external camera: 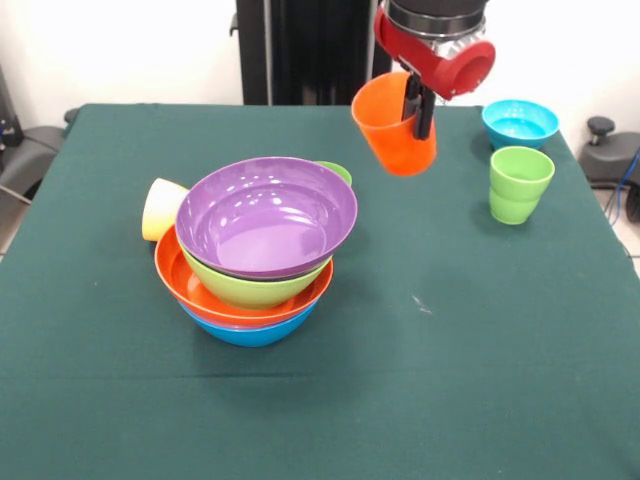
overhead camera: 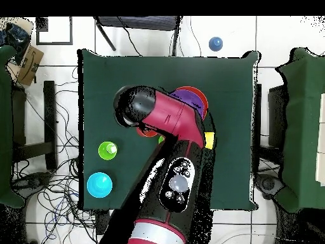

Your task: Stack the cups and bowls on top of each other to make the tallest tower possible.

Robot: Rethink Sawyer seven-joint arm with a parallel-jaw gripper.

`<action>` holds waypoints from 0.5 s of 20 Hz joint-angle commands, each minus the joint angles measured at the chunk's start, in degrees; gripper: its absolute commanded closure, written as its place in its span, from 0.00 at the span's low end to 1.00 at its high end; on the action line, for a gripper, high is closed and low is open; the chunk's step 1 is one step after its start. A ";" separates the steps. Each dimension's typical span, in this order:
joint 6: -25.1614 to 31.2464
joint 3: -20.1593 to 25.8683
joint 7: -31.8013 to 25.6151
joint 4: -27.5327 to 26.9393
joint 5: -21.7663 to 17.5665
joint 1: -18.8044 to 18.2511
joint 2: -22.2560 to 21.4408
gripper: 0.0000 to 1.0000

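Orange plain tapered plastic cup (external camera: 394,124) hangs tilted, pinched by its rim in my gripper (external camera: 418,110), at 2 o'clock off the nested bowl tower (external camera: 258,250); I'd expect it to slip or tip on release.

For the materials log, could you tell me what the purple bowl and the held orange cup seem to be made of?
Purple bowl: probably glossy plastic, with bright window glints inside. Orange cup, held in the gripper: likely smooth plastic, with an even colour and a softer sheen.

Green-clothed table (external camera: 470,360): tower (external camera: 255,250), cups, bowl.
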 commanded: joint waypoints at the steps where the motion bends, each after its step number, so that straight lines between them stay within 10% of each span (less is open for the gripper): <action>1: 10.89 3.84 -0.11 -5.83 -5.30 -1.10 -0.93 1.00; 10: 17.78 3.76 -1.05 -11.34 -7.59 -2.11 -2.24 1.00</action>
